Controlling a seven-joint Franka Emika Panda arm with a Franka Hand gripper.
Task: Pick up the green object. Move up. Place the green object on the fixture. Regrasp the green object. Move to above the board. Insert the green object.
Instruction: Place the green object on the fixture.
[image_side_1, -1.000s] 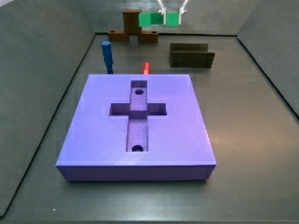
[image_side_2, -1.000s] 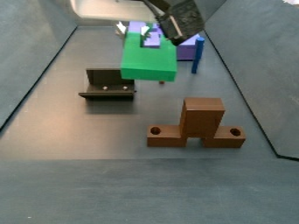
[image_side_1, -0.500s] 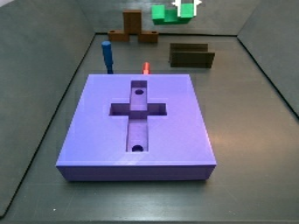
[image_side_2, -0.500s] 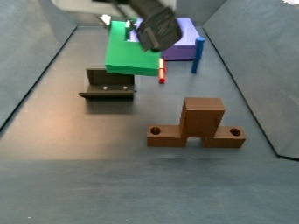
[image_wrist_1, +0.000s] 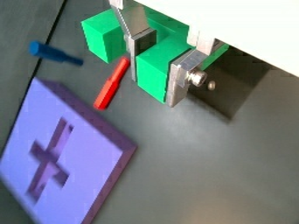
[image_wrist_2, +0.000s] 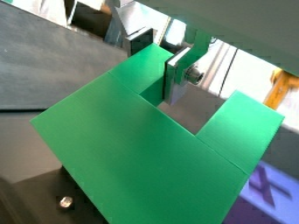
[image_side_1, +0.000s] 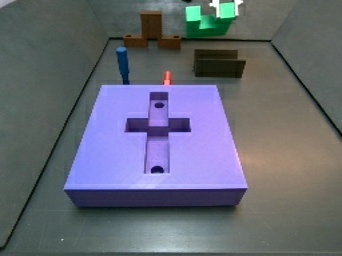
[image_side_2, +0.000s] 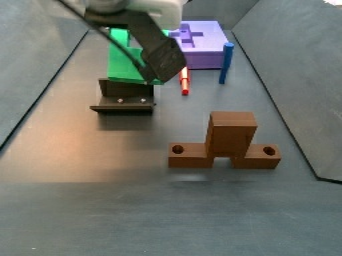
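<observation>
Clamping the green object between its silver fingers, the gripper fills a wrist view, with a red peg, a blue peg and the purple board below it. In a wrist view the green object spreads wide beneath the gripper. In a side view the green object hangs at the upper edge, above the fixture. In a side view the gripper holds the green object just above the fixture, left of the wooden block.
</observation>
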